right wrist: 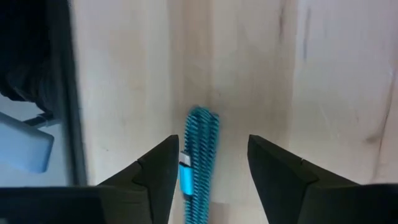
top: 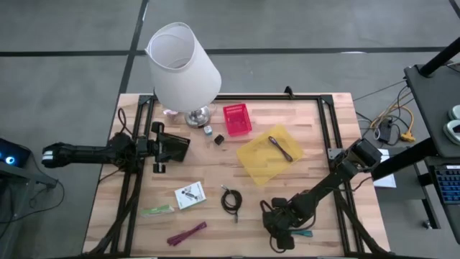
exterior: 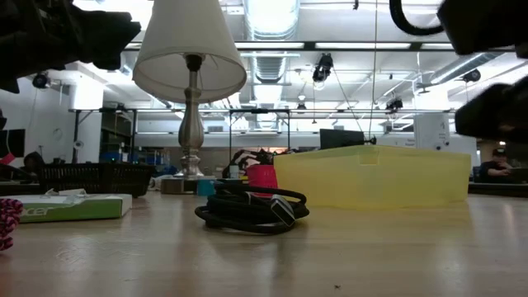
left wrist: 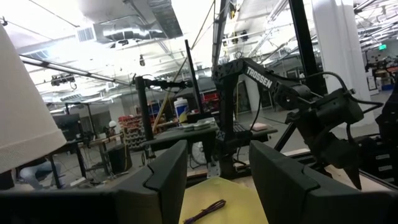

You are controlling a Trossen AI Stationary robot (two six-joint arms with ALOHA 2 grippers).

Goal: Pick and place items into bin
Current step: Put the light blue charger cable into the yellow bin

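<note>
Hovering w/ fingers apart, right pincer (right wrist: 208, 165) straddles teal tie (right wrist: 200, 158) on counter (top: 309, 180), near yellow bin (top: 269, 153). Left pincer (left wrist: 214, 171) open, beside lamp (top: 183, 68).

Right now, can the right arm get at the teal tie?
Probably yes. The right pincer stands open directly over the teal tie, which lies between its fingers on bare table with nothing over it.

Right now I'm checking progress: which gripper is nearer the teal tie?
Right. The right gripper hangs directly over the teal tie, fingers open; the left gripper waits across the table by the lamp.
</note>
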